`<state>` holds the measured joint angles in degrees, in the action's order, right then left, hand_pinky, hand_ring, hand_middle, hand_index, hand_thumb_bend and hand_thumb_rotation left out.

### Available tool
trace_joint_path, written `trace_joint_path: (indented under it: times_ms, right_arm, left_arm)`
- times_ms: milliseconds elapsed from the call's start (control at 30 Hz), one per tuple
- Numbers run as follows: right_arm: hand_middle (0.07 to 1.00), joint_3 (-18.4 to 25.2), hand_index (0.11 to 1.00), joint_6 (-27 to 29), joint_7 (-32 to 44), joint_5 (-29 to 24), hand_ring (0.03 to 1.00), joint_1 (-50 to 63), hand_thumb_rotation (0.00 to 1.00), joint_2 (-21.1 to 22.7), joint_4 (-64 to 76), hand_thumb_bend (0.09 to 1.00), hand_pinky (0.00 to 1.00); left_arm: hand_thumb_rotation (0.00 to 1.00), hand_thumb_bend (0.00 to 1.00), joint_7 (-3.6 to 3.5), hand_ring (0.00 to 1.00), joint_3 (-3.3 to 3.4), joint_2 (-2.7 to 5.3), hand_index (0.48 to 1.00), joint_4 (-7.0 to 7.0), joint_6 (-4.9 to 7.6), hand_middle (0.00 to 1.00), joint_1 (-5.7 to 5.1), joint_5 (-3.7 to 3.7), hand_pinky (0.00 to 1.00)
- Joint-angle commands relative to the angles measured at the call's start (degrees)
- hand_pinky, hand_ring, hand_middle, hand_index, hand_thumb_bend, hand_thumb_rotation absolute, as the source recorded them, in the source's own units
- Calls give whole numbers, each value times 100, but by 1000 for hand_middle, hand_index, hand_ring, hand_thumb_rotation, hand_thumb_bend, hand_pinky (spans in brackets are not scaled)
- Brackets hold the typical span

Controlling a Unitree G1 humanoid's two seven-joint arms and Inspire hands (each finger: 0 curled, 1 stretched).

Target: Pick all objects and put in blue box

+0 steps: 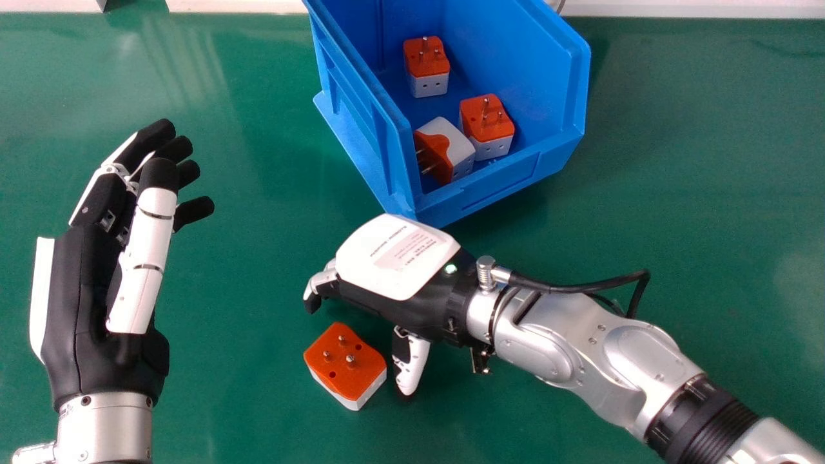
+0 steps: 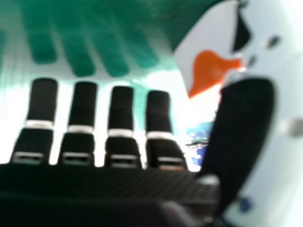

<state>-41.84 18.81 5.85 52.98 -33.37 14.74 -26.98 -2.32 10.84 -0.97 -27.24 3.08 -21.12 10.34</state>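
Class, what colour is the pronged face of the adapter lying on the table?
The adapter has an orange pronged face, seen best in the head view.

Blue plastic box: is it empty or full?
Neither, only partly filled: three orange-and-white plug adapters sit inside the blue plastic box, with bare floor between them.

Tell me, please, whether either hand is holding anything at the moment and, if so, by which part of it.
Nothing is held: the left hand is empty, and the orange and white adapter lies ungripped on the table beside the right hand.
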Motion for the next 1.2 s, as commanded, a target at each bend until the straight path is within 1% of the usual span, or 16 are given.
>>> trace_joint_path:
  times_ms: [0,67,133,200,267,333,433,533,600,633,833,1000,1067,1100,1167]
  right_arm:
    - [751,-157,728,102,-10,85,719,28,145,-92,-1,902,607]
    - [751,-167,728,105,23,57,718,39,145,-98,18,900,606]
    - [752,-177,728,50,165,18,720,63,144,-109,94,896,606]
    - [756,-202,732,73,148,25,724,87,144,-101,120,889,610]
    - [755,-235,731,121,85,61,722,98,142,-82,124,892,608]
    - [753,-272,729,116,88,96,720,106,142,-73,142,893,604]
    - [752,-298,729,119,151,97,718,117,149,-69,166,889,604]
    - [751,-339,728,161,145,145,717,116,156,-79,149,882,602]
    - [751,-352,728,124,290,108,716,124,160,-112,156,881,599]
    - [751,-361,728,120,303,111,716,129,160,-128,149,881,599]
    - [757,-374,733,179,298,86,723,173,159,-164,145,878,606]
    - [750,-418,726,259,161,127,717,185,158,-186,109,891,602]
    - [743,-443,720,301,130,129,710,173,156,-187,76,898,597]
    - [741,-452,717,310,162,111,707,165,155,-190,65,900,595]
    - [743,-485,719,321,136,145,709,156,152,-188,52,895,597]
  left_arm:
    - [652,565,4,808,-11,14,790,-128,100,816,15,5,716]
    - [653,565,4,809,-16,25,790,-134,102,816,17,20,716]
    - [649,570,14,806,-24,33,787,-140,117,814,23,2,712]
    - [649,566,-6,804,-20,23,786,-133,128,813,27,13,707]
    - [654,557,-16,807,-14,28,790,-134,123,816,27,55,713]
    - [653,552,-17,811,-13,25,793,-143,114,820,26,70,721]
    - [655,545,2,813,-21,14,795,-149,132,821,27,13,722]
    - [654,553,4,792,-24,2,780,-158,155,807,27,-27,681]
    - [653,561,8,777,-29,-5,767,-180,139,796,29,-52,650]
    - [653,561,2,777,-28,-7,767,-181,147,796,28,-58,650]
    - [654,577,34,760,-53,35,750,-229,100,783,21,-64,615]
    - [652,595,1,759,-43,38,746,-203,99,781,31,-10,613]
    - [647,608,1,762,-44,33,747,-218,82,782,27,-18,619]
    - [647,611,10,764,-46,33,748,-223,73,783,27,-32,621]
    - [647,613,21,765,-49,40,749,-230,58,783,29,-34,622]
